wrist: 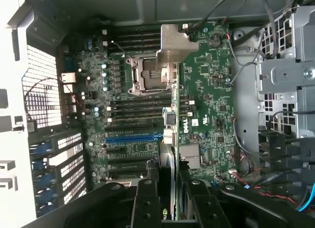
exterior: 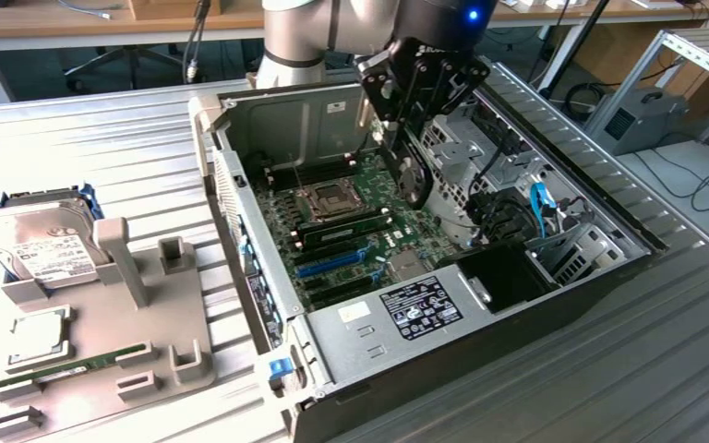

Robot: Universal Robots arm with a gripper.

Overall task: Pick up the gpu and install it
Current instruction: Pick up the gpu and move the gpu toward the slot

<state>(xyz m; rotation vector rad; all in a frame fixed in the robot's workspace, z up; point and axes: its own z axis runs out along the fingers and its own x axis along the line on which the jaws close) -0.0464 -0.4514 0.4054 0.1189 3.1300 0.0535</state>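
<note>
we are looking at the gripper (exterior: 402,138) hanging inside the open computer case (exterior: 237,212), and its fingers (wrist: 147,203) are pinching the gpu (exterior: 412,175) between them, one on each flat face. the card is hanging on edge below the fingers, with its round black fan facing the exterior view's left. in the wrist view we are seeing the gpu (wrist: 170,139) almost edge-on as a thin strip running away from the gripper (wrist: 170,193), and its silver end bracket (wrist: 171,45) is sitting at the far end. the card is hovering above the motherboard (exterior: 367,198), over the stretch just right of the cpu socket (exterior: 328,198), and it is not sitting in any slot. the blue slot (exterior: 330,263) is lying bare nearer to us on the board, to the left of the card's line. well apart from the case, on the exterior view's left, a grey holder (exterior: 96,406) is resting on the ribbed metal table (exterior: 650,369); it is carrying a hard drive (exterior: 44,245) with a white label, a square processor chip (exterior: 37,337) and a long green memory stick (exterior: 71,367).
</note>
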